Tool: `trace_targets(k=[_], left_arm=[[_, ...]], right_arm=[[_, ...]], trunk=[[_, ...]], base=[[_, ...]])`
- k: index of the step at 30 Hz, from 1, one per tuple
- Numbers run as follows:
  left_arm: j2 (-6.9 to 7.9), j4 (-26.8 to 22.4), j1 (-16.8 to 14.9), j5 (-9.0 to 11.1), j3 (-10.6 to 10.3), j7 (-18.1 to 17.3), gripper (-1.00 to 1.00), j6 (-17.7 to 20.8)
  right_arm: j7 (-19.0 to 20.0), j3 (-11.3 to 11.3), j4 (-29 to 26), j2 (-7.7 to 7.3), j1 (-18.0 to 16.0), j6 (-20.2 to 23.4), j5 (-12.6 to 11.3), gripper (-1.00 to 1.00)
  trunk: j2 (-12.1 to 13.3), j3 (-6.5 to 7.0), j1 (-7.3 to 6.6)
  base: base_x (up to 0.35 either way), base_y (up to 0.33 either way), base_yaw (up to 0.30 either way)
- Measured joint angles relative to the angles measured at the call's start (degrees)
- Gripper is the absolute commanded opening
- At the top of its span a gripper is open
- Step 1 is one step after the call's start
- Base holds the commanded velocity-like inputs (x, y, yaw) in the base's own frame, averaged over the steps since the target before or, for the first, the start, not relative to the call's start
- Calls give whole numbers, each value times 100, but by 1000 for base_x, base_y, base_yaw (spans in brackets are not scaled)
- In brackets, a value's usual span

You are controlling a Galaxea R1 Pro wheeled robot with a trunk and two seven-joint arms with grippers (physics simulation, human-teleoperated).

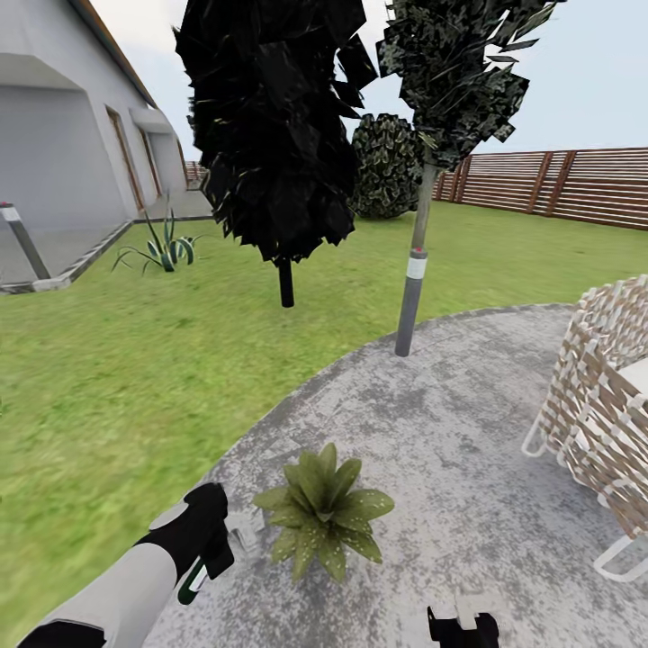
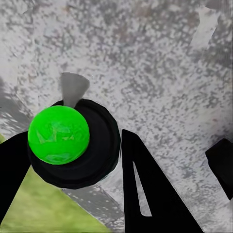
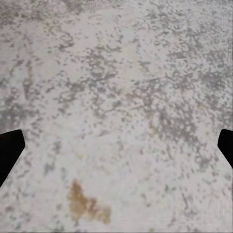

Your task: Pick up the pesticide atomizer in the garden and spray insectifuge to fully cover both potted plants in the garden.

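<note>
A potted plant (image 1: pixel 324 511), a low rosette of pointed speckled green leaves, sits on the grey paved patio (image 1: pixel 450 432); its leaves hide the pot. Just left of it my left gripper (image 1: pixel 214 547) is shut on the pesticide atomizer (image 1: pixel 193 583), a slim dark green bottle with a white band. In the left wrist view the atomizer (image 2: pixel 59 135) shows end-on as a bright green cap on a dark round body, held in my left gripper (image 2: pixel 73 167) between black fingers (image 2: pixel 145 194). My right gripper (image 1: pixel 463 625) hangs open at the view's bottom edge, over bare paving, with its fingertips (image 3: pixel 9 151) wide apart.
A grey bollard lamp (image 1: pixel 411 297) stands at the patio's far edge beside a thin tree. A woven chair (image 1: pixel 601 405) is at the right. Lawn (image 1: pixel 108 360) lies to the left, with a dark tree (image 1: pixel 285 279), a spiky plant (image 1: pixel 162 247), and the house; a wooden fence (image 1: pixel 558 184) stands at the back right.
</note>
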Motion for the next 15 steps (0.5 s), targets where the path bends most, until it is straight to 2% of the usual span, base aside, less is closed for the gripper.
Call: trace_targets(k=[3,9,15], left_arm=[[-2,0,0,-1,7,2,-100,2],[-3,0,-1,-1,5,4,-100,2],[-19,-3,-1,-1,0,19,-100,-7]], right_arm=[[-8,0,-1,1,0,1,-2,100],[-9,0,-2,3,2,1,-1,100],[-12,1,-1,5,1,-2,0,100]], trunk=[[0,0,0],[0,0,0],[0,0,0]], base=[[0,296,-51],[0,293,-241],[0,53,-264]])
